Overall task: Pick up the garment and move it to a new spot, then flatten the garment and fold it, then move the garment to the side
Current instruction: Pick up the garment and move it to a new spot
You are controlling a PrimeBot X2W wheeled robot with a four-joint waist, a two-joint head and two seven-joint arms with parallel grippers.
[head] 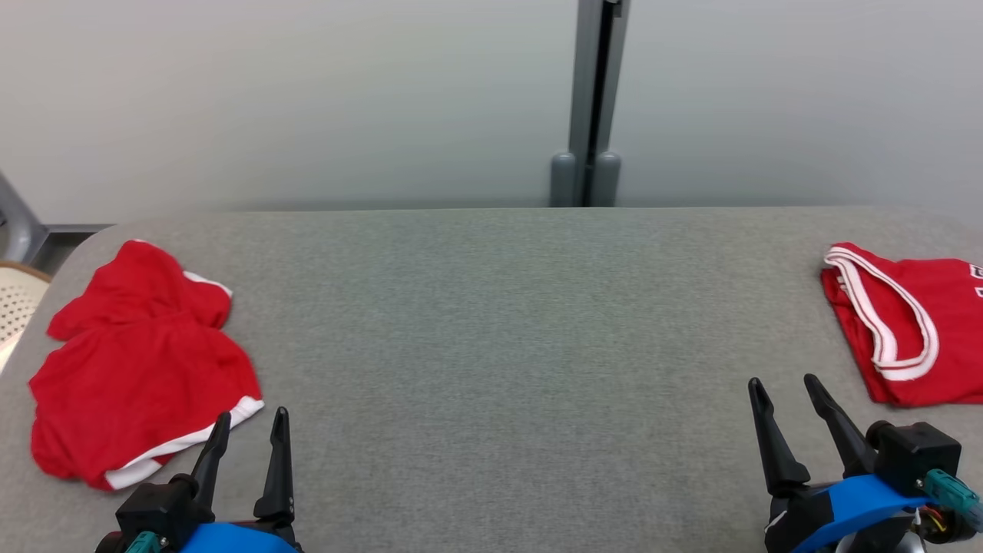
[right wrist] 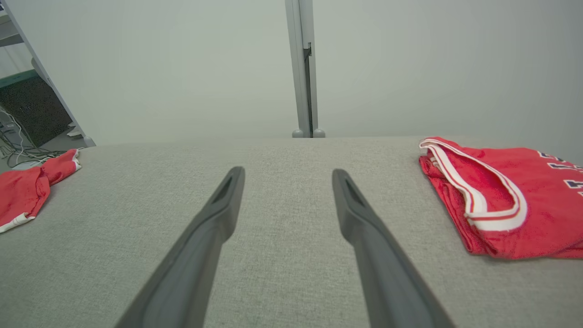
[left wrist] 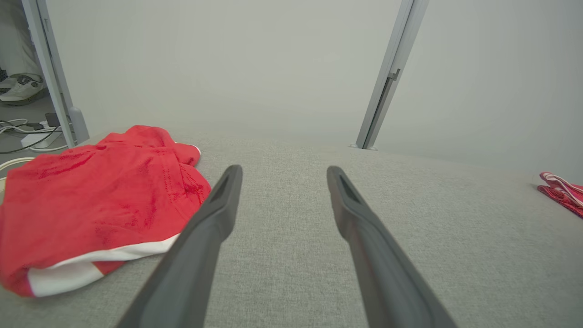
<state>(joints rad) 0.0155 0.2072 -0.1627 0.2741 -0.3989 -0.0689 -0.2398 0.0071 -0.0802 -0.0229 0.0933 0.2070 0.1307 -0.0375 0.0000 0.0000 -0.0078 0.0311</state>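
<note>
A crumpled red garment [head: 138,361] with white trim lies at the table's left end, also in the left wrist view [left wrist: 100,205] and far left in the right wrist view [right wrist: 27,187]. My left gripper [head: 253,413] [left wrist: 283,169] hovers open just right of its near corner, holding nothing. A second red garment [head: 906,322] with white-striped edging lies folded at the right end [right wrist: 501,200], a sliver of it in the left wrist view [left wrist: 562,191]. My right gripper [head: 782,380] [right wrist: 288,170] stands open and empty to the left of it.
The grey fabric-covered table [head: 499,346] stretches between the two garments. A pale wall with a grey vertical post [head: 591,100] rises behind it. Off the left edge are a woven basket [head: 15,299], floor cables [left wrist: 23,132] and a person's shoe [left wrist: 20,89].
</note>
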